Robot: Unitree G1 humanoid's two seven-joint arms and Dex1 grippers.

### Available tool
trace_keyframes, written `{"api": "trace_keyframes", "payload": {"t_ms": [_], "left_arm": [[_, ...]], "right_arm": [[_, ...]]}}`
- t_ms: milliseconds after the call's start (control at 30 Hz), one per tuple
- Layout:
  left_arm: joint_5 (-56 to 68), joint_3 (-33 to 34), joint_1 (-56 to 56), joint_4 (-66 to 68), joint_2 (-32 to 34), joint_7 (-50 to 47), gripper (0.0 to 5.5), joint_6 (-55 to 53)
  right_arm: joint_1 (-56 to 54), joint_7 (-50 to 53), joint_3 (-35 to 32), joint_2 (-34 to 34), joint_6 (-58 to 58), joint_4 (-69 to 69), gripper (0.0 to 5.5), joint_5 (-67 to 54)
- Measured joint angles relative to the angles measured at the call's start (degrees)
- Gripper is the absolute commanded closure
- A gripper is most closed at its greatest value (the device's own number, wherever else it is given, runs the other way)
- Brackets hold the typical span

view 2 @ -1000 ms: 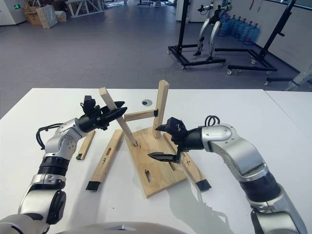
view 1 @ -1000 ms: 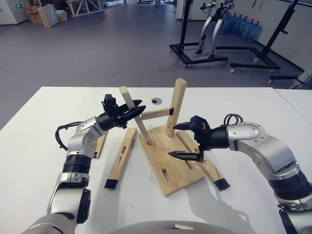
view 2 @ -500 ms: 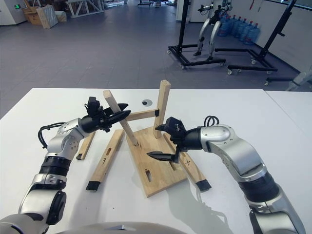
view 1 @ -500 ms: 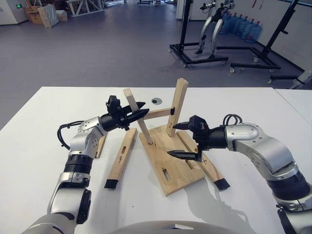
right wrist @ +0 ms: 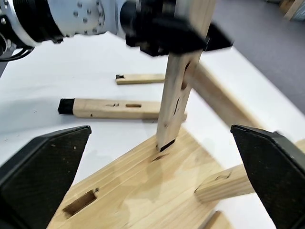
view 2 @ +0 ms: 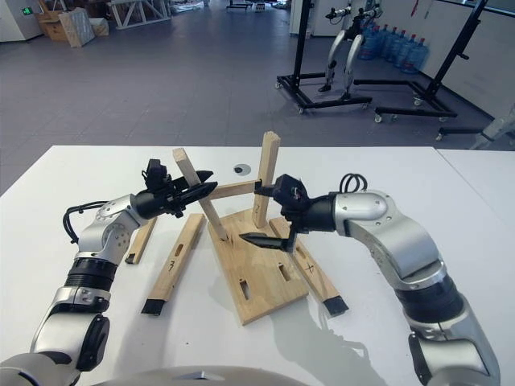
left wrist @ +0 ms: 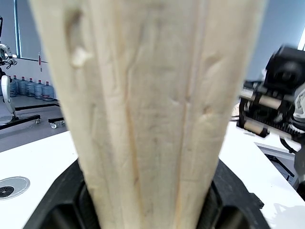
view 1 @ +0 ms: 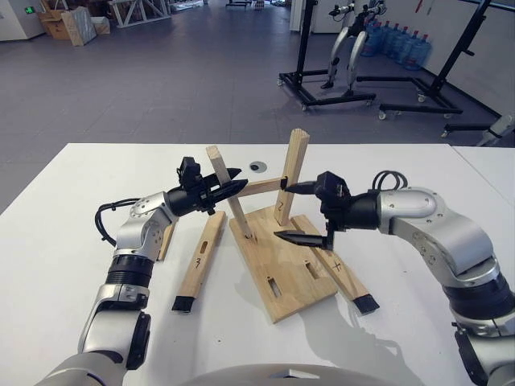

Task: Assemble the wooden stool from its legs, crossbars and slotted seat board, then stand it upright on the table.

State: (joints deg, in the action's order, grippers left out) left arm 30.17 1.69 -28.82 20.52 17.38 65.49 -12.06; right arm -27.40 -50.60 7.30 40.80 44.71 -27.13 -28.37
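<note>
From the head cameras, the seat board (view 1: pixel 256 261) lies flat on the white table (view 1: pixel 64 241). Two legs stand on it, joined by a crossbar (view 1: pixel 261 187). The left gripper (view 1: pixel 233 181) is clamped on the tilted leg (view 1: pixel 236 211) at the board's far left corner. The right gripper (view 1: pixel 282 213) hangs above the board with its jaws spread wide, one tip beside the upright leg (view 1: pixel 294 169) and the other low over the board, gripping nothing. One loose leg (view 1: pixel 201 257) lies just left of the board and another (view 1: pixel 346 281) lies along its right edge.

The left wrist camera has the tilted leg running up between the dark fingers (left wrist: pixel 62 200), pressed against them.

The right wrist camera has its own two fingers (right wrist: pixel 43 167) far apart. Between them the tilted leg's lower end meets the board, with the left gripper closed around the leg higher up.
</note>
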Motion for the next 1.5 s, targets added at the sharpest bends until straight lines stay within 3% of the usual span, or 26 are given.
{"api": "trace_keyframes", "payload": {"t_ms": [200,500,767,1133,1500], "left_arm": [[-0.04,-0.04,0.16,-0.13,-0.08,-0.12,3.48,0.00],[-0.03,-0.08,0.19,-0.19,-0.36,-0.48,3.48,0.04],[-0.08,-0.10,0.19,-0.19,-0.58,-0.62,3.48,0.10],[-0.12,-0.24,0.19,-0.19,-0.60,-0.64,3.48,0.25],[-0.31,-0.41,0.19,-0.17,-0.69,-0.65,3.48,0.62]], "right_arm": [[-9.95,12.22,0.12,-7.94,-2.38,1.94,0.10,6.10],[-14.04,25.35,10.87,-13.15,-17.91,12.74,0.10,30.02],[-14.58,23.09,17.54,-15.42,-23.72,15.27,0.10,39.25],[-12.66,23.06,15.30,-16.57,-23.68,16.57,0.10,43.71],[-7.38,23.20,17.47,-17.62,-26.39,19.64,0.10,48.50]]}}
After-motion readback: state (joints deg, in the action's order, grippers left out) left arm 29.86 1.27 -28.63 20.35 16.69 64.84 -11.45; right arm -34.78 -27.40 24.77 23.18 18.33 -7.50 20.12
